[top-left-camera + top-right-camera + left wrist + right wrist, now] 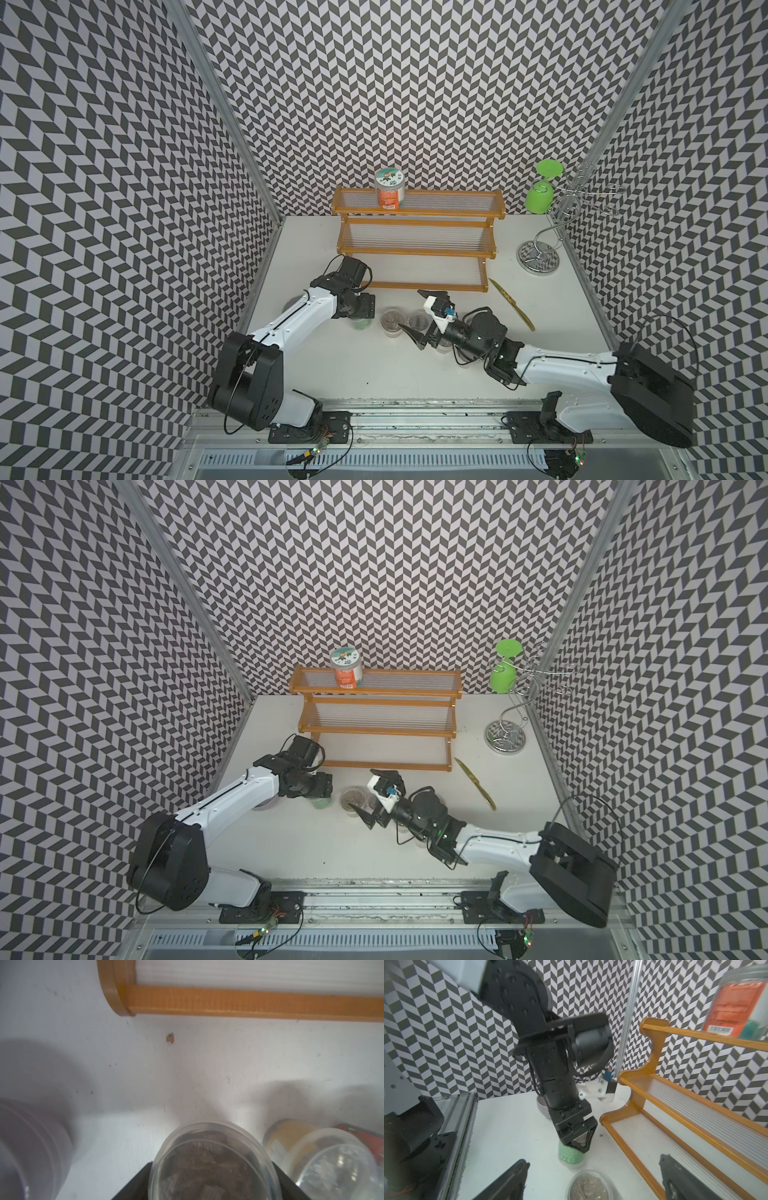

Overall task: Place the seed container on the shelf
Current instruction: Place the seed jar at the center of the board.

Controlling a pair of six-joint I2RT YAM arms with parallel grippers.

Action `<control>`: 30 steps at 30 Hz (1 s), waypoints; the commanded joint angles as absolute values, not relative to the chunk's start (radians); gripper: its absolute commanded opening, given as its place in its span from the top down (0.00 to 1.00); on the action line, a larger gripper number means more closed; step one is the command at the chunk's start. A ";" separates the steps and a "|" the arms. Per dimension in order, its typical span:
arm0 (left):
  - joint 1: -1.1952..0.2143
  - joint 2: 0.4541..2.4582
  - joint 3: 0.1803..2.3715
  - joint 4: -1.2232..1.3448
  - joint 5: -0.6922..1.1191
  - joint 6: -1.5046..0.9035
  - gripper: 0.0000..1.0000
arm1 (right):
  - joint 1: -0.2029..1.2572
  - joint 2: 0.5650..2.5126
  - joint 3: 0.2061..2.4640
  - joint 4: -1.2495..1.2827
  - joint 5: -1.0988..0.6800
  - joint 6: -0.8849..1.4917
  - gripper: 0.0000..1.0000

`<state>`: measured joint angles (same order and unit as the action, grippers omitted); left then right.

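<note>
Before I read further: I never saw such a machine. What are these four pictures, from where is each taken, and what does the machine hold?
This is a robot with two arms at a white table. Two pictures look down on the whole scene from above; the other two come from a camera on each arm's wrist. The left hand reaches down over a green-labelled container, one finger at each side of its lid; whether it grips cannot be told. The right hand is wide open and empty. Between the hands stands another clear container. Behind is the shelf, three wooden steps, with an orange-labelled jar on the top step. Further right are a golden knife and a chrome stand with a green glass hanging upside down.
</note>
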<state>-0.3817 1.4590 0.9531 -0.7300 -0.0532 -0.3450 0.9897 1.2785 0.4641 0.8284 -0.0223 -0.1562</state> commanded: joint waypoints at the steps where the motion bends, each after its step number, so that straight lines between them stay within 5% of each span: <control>1: -0.393 1.482 0.930 -0.648 -0.103 -0.388 0.18 | 0.987 1.196 0.420 0.798 0.062 -0.151 0.00; 15: -0.430 1.431 0.969 -0.730 -0.161 -0.382 0.00 | 0.986 1.146 0.379 0.767 0.112 -0.144 0.00; 22: -0.430 1.379 0.995 -0.775 -0.163 -0.385 0.01 | 0.986 1.156 0.389 0.764 0.103 -0.149 0.00; 30: -0.393 1.349 0.998 -0.784 -0.181 -0.386 0.14 | 0.985 1.178 0.410 0.742 0.056 -0.152 0.00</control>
